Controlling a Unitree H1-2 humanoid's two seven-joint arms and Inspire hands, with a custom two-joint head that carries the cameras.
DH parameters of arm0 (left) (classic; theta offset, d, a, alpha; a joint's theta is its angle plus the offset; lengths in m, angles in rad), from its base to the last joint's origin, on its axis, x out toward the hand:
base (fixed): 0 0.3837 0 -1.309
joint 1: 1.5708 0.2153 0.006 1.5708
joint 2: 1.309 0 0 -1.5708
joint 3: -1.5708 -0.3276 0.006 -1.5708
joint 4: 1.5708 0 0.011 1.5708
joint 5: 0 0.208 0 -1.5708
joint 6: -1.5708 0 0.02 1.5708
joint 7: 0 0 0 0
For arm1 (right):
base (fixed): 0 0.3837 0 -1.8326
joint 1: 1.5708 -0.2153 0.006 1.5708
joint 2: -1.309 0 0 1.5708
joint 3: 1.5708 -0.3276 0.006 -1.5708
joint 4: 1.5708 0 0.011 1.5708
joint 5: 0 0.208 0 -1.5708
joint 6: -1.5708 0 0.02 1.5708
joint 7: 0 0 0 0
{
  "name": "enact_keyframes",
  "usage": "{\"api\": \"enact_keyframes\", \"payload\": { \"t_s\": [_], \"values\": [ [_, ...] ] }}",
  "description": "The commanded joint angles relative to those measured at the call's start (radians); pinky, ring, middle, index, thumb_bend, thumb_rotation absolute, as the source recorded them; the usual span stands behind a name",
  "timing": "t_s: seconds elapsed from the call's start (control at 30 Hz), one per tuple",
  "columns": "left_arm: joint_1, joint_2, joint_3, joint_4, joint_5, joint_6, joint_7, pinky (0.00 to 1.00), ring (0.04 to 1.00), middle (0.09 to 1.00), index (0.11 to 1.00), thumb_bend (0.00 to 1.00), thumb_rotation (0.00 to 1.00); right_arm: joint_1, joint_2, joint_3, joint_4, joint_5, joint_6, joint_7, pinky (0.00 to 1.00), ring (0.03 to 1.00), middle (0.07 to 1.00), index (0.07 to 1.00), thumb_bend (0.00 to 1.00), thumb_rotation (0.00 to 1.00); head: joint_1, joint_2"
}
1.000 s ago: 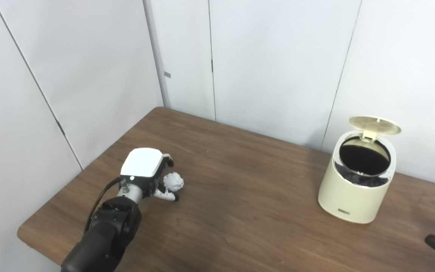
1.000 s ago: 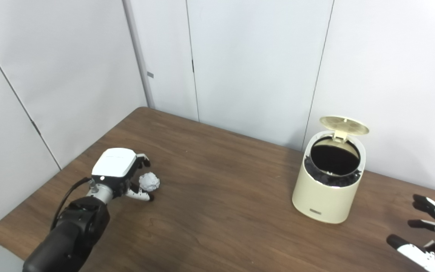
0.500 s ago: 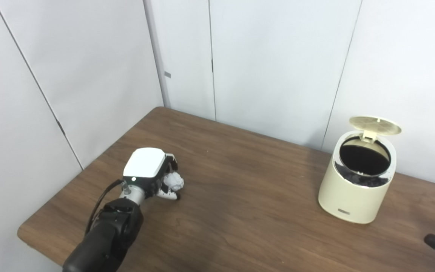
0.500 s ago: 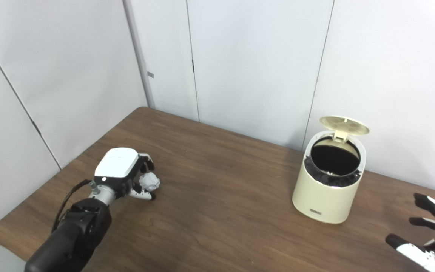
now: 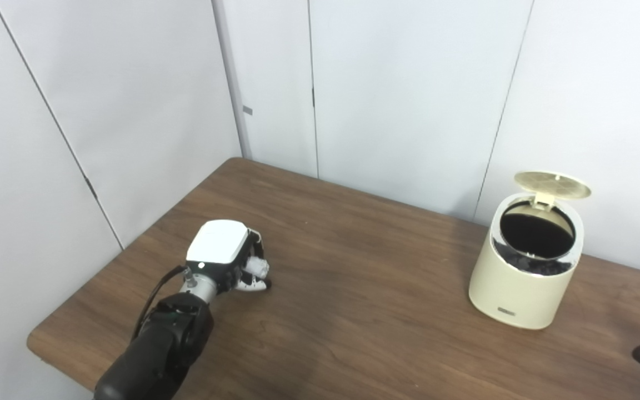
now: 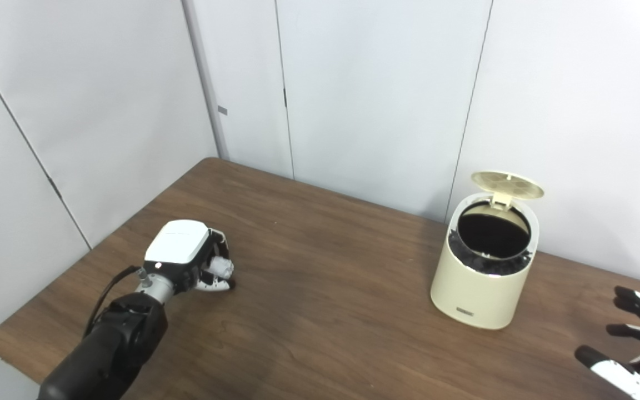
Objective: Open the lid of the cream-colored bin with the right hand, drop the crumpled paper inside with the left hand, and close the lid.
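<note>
Left hand (image 5: 224, 261) has its fingers curled round the paper (image 5: 257, 268), low on the table (image 5: 353, 311). Right hand (image 6: 634, 355) idle, fingers spread, empty. Bin (image 5: 525, 261) well off right, lid (image 5: 552, 184) up. You're at grasp; next lift, carry over the opening, release
</note>
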Motion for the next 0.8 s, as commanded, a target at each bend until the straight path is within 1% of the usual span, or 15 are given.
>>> {"api": "enact_keyframes", "payload": {
  "t_s": [0.0, 0.07, 0.13, 0.33, 0.47, 0.53, 0.63, 0.7, 0.77],
  "values": [
    [0.003, 0.018, -0.024, 0.029, 0.013, 0.006, -0.017, 0.5, 0.513, 0.463, 0.51, 0.52, 0.0, -0.022, -0.018, -0.015, -0.041, 0.009, -0.026, -0.006, 0.31, 0.696, 0.833, 0.836, 0.98, 0.58, -0.004, 0.006],
    [0.004, 0.021, -0.029, 0.03, 0.015, 0.01, -0.017, 0.51, 0.524, 0.471, 0.505, 0.52, 0.0, -0.022, -0.019, -0.017, -0.043, 0.007, -0.027, -0.006, 0.31, 0.69, 0.831, 0.833, 0.98, 0.58, -0.004, 0.006],
    [0.004, 0.023, -0.034, 0.029, 0.016, 0.014, -0.02, 0.5, 0.524, 0.478, 0.5, 0.52, 0.0, -0.021, -0.018, -0.017, -0.045, 0.007, -0.025, -0.006, 0.31, 0.687, 0.834, 0.832, 0.99, 0.6, -0.004, 0.008],
    [0.006, 0.028, -0.045, 0.033, 0.019, 0.01, -0.001, 0.49, 0.509, 0.455, 0.512, 0.52, 0.0, -0.021, -0.016, -0.016, -0.049, 0.002, -0.018, -0.005, 0.32, 0.68, 0.826, 0.822, 0.99, 0.6, -0.006, 0.008],
    [0.003, 0.033, -0.049, -0.003, 0.027, 0.015, -0.012, 0.46, 0.484, 0.444, 0.517, 0.52, 0.0, -0.022, -0.017, -0.013, -0.048, -0.003, -0.015, -0.004, 0.32, 0.688, 0.831, 0.825, 0.99, 0.61, -0.009, 0.006],
    [0.0, 0.036, -0.051, -0.023, 0.036, 0.006, 0.0, 0.45, 0.477, 0.433, 0.517, 0.52, 0.0, -0.023, -0.015, -0.011, -0.046, -0.006, -0.012, -0.005, 0.31, 0.688, 0.829, 0.826, 0.98, 0.61, -0.013, 0.005],
    [-0.01, 0.039, -0.045, -0.058, 0.038, -0.027, 0.038, 0.36, 0.386, 0.466, 0.491, 0.53, 0.0, -0.026, -0.01, -0.01, -0.043, -0.007, -0.019, -0.009, 0.31, 0.691, 0.829, 0.825, 0.98, 0.6, -0.016, 0.005],
    [-0.02, 0.043, -0.046, -0.085, 0.052, -0.033, 0.038, 0.32, 0.342, 0.47, 0.486, 0.53, 0.0, -0.028, -0.009, -0.011, -0.04, -0.005, -0.022, -0.009, 0.32, 0.703, 0.834, 0.83, 0.97, 0.59, -0.02, 0.004],
    [-0.039, 0.042, -0.045, -0.128, 0.065, -0.033, 0.024, 0.3, 0.331, 0.471, 0.485, 0.53, 0.0, -0.031, -0.006, -0.011, -0.035, -0.004, -0.026, -0.012, 0.32, 0.71, 0.836, 0.831, 0.96, 0.58, -0.029, 0.005]
  ]
}}
